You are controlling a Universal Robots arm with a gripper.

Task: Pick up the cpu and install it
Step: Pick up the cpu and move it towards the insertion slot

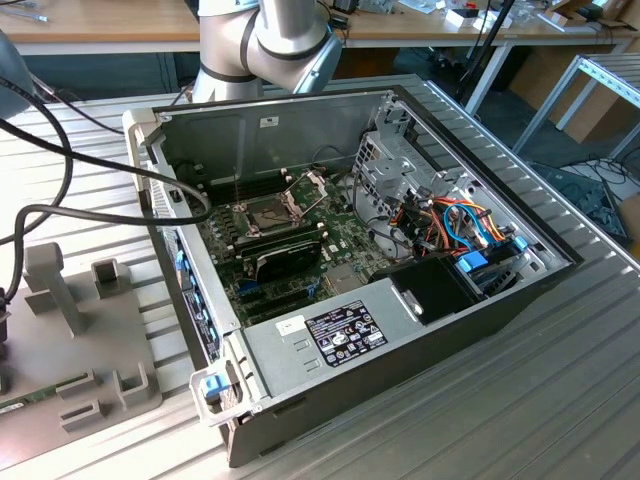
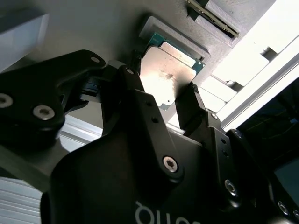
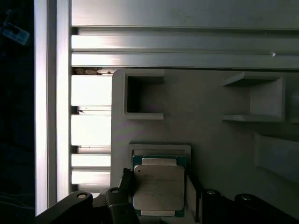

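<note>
On the pale grey moulded fixture plate (image 3: pixel 210 130), in its shallow square recess, lies the cpu (image 3: pixel 158 186), a small flat chip with a dull silver lid on a green board. The black two-fingered gripper (image 2: pixel 160 80) hangs over that recess, jaws apart and flanking two opposite chip edges. Whether they touch, we cannot tell. We judge the chip light, stiff, slick-topped and fragile underneath. The opposite board edges are the place to hold it.

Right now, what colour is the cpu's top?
Silver-grey lid on the cpu, green rim; best in the first wrist view.
</note>
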